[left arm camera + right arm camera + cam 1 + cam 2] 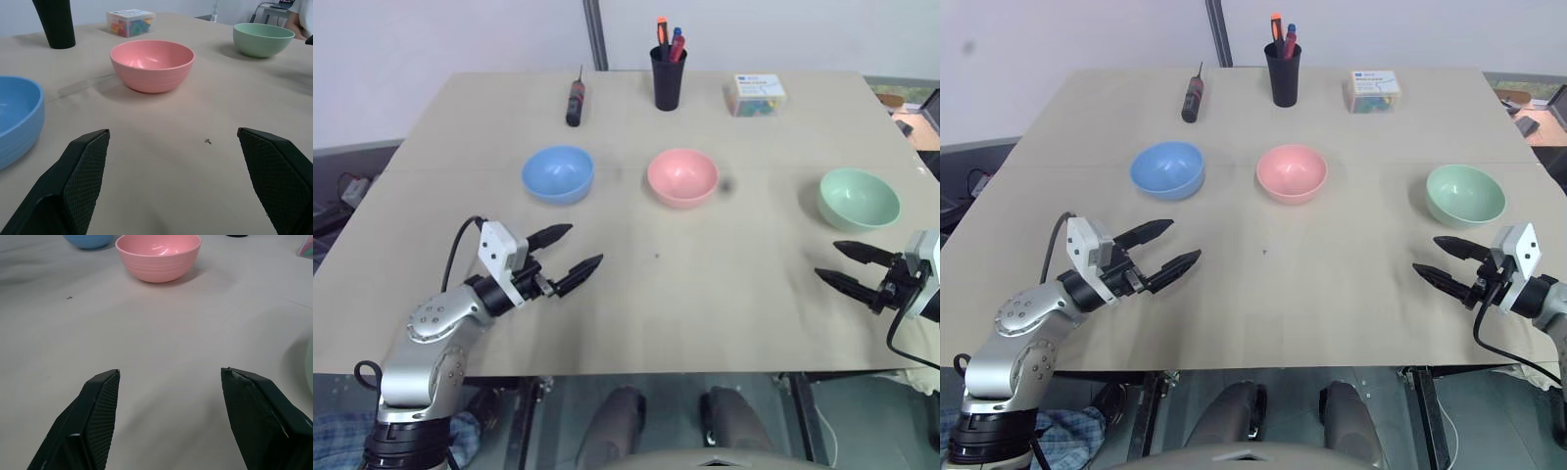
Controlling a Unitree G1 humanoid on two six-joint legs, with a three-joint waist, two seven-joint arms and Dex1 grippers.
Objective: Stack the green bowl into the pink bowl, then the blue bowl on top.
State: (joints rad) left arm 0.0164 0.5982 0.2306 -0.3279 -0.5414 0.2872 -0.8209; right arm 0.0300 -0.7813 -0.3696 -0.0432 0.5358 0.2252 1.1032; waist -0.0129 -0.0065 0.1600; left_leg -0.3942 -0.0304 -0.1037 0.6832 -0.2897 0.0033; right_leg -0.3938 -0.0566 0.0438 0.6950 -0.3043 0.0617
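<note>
Nothing stacked: green bowl [859,199] at 3 o'clock of pink bowl [682,177], blue bowl [558,174] at 9. Left gripper [567,258], right gripper [840,266] spread, empty.

blue bowl [558,173] left, pink bowl [682,176] centre, green bowl [858,198] right

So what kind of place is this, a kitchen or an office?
Probably an office or lab workroom, not a kitchen: a plain tabletop carries a black pen cup, a screwdriver and a clear box of coloured bits behind three bowls.

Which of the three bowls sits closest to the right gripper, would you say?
The green bowl, just beyond the right gripper; the pink bowl and blue bowl lie farther left.
</note>
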